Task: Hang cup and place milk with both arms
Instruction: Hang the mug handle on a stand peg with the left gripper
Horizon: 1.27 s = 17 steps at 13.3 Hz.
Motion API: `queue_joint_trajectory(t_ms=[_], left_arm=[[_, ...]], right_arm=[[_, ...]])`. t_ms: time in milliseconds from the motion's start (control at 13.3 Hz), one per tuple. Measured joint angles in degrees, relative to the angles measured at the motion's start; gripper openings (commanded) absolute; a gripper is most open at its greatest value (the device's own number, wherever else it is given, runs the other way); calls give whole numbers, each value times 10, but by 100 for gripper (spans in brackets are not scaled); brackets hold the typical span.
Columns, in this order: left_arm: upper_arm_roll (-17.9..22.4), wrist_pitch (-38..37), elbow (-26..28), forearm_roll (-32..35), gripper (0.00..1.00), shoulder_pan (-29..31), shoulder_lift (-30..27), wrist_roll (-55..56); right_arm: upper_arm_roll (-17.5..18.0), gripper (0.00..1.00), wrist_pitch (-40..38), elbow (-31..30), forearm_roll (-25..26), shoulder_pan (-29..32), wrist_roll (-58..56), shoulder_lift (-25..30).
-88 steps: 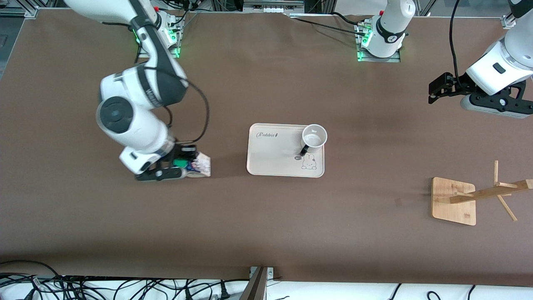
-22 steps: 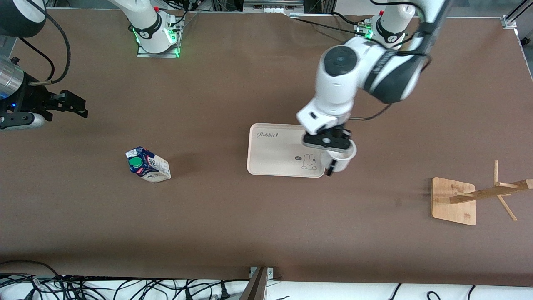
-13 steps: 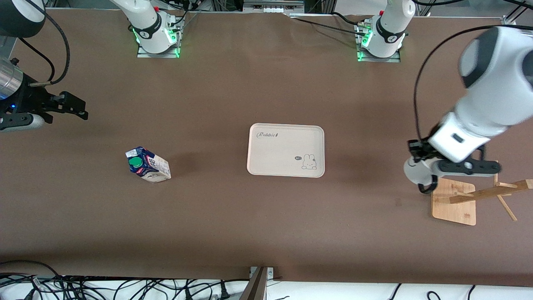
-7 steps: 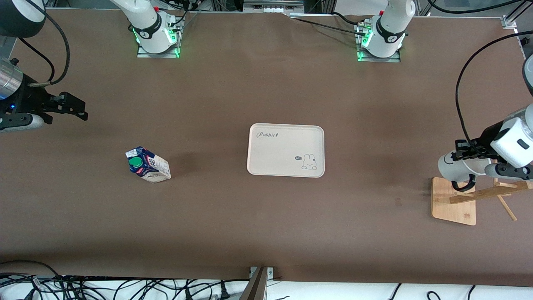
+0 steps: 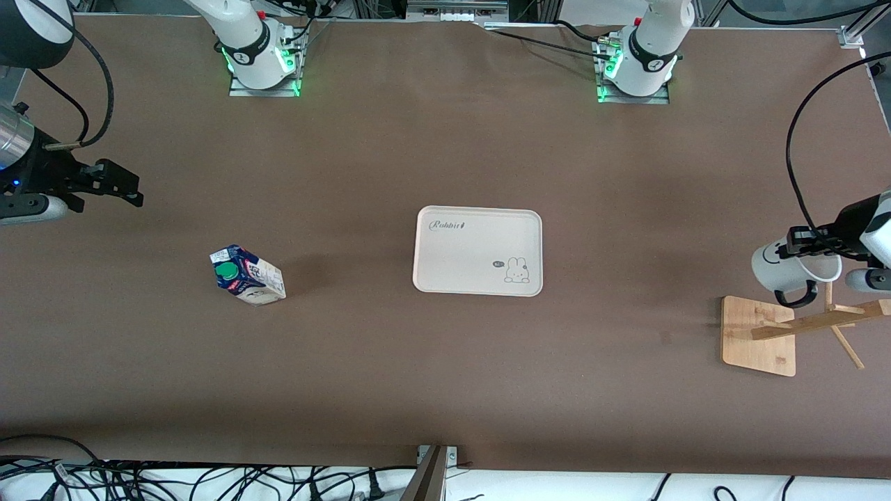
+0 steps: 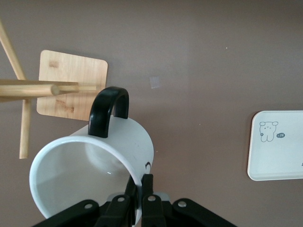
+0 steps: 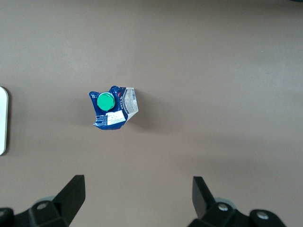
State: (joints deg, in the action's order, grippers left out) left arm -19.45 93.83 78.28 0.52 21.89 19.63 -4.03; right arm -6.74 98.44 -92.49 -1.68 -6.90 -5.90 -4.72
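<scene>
We find the left gripper (image 6: pixel 139 196) pinching the cup (image 5: pixel 785 265) by its rim, upright near the wooden rack (image 5: pixel 800 325), apparently so the handle (image 6: pixel 108 109) meets a peg. The right gripper (image 7: pixel 137 201) waits, fingers spread, high over the table toward its own end; the milk (image 5: pixel 247 275) stands upright on the table, well apart from the tray (image 5: pixel 459 250).

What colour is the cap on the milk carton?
Green; the milk carton cap shows best in the right wrist view.

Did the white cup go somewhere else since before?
Yes. The cup left the tray; the left gripper, shut on its rim, carried it toward the wooden rack.
</scene>
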Motion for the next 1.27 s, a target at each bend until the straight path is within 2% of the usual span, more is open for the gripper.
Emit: queue_joint_trajectory(t_ms=[599, 899, 1273], left_arm=[[1, -4, -33, 0, 0, 3, 23, 0], [11, -4, -67, 0, 0, 5, 36, 0], [24, -5, -73, 0, 0, 6, 45, 0]], right_arm=[[0, 100, 3, 0, 0, 0, 0, 0], [0, 100, 3, 0, 0, 0, 0, 0], [0, 100, 3, 0, 0, 0, 0, 0]])
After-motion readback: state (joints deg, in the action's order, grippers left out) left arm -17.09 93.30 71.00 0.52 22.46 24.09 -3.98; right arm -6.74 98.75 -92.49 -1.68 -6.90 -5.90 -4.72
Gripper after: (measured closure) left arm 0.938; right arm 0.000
